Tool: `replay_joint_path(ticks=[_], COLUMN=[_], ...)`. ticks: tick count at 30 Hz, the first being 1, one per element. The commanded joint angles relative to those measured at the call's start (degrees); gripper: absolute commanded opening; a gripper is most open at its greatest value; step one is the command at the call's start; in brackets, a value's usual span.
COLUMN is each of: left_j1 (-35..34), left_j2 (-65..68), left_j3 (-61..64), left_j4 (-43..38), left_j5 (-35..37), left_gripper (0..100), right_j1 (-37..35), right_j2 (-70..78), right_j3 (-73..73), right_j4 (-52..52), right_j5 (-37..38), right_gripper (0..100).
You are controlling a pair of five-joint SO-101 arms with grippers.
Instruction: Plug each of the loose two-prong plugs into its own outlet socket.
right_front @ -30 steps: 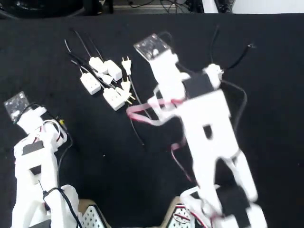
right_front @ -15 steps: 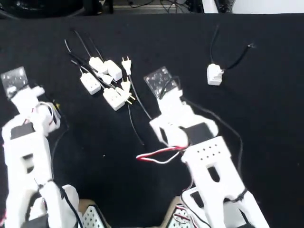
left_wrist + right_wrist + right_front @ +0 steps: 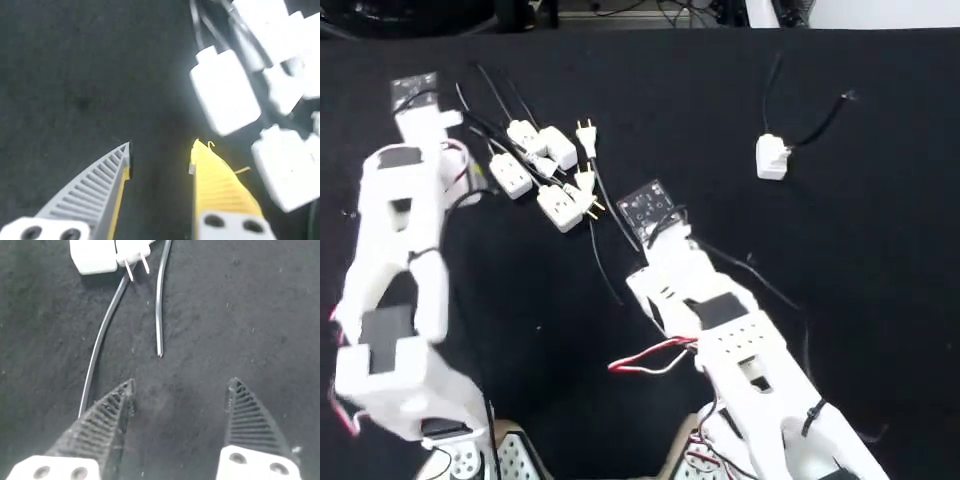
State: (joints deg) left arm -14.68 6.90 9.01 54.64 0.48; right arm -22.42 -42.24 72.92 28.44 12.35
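Several white outlet sockets (image 3: 510, 175) and loose two-prong plugs (image 3: 586, 133) with black cables lie bunched at the back left of the black table (image 3: 880, 300). One more white socket (image 3: 772, 157) lies alone at the back right. My left arm (image 3: 405, 170) stands just left of the bunch. Its gripper (image 3: 160, 150) is open over bare cloth, with sockets (image 3: 225, 95) a little ahead and to one side. My right arm (image 3: 700, 300) is in the middle. Its gripper (image 3: 182, 385) is open and empty, short of a socket (image 3: 95, 255) and a plug's prongs (image 3: 135, 267).
Thin black cables (image 3: 605, 250) trail from the bunch toward the table's middle, and one cable end (image 3: 159, 354) lies just ahead of the right gripper. A red and white wire loop (image 3: 650, 355) hangs from the right arm. Bare cloth spreads at the right and front.
The left arm has swung from the near left up to the back, beside the socket bunch. The right arm has drawn back from the rear of the table toward the middle.
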Motion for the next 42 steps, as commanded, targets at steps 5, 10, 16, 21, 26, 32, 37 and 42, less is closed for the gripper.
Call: replay_joint_path(ticks=[5, 10, 16, 21, 26, 32, 37, 42], left_j1=[4.1, 6.5, 6.9, 5.8, 5.6, 4.7, 3.9, 3.8], left_j2=[11.2, 16.2, 23.1, 30.6, 34.8, 34.9, 34.9, 34.9], left_j3=[-15.0, -22.1, -29.6, -35.6, -37.1, -37.4, -41.7, -47.4], left_j4=[0.1, 0.1, -0.2, 0.2, 0.2, 4.7, 12.1, 19.2], left_j5=[14.0, 14.2, 15.3, 15.6, 15.7, 15.7, 15.4, 15.6], left_gripper=[21, 22, 27, 27, 27, 27, 26, 5], right_j1=[-0.9, -0.9, -0.9, -0.9, -0.9, -0.9, -0.9, -0.9], right_j2=[-1.8, -1.8, -1.8, -1.8, -1.8, -1.8, -1.8, -1.8], right_j3=[-0.1, 0.0, 0.0, 0.0, 0.0, 0.1, 0.2, 0.4], right_j4=[-2.7, -2.8, -2.8, -2.8, -2.8, -2.8, -2.8, -2.8], right_j5=[0.1, 0.1, 0.1, 0.1, 0.1, 0.1, 0.1, 0.1], right_gripper=[27.2, 27.2, 27.2, 27.2, 27.2, 27.2, 27.2, 27.2])
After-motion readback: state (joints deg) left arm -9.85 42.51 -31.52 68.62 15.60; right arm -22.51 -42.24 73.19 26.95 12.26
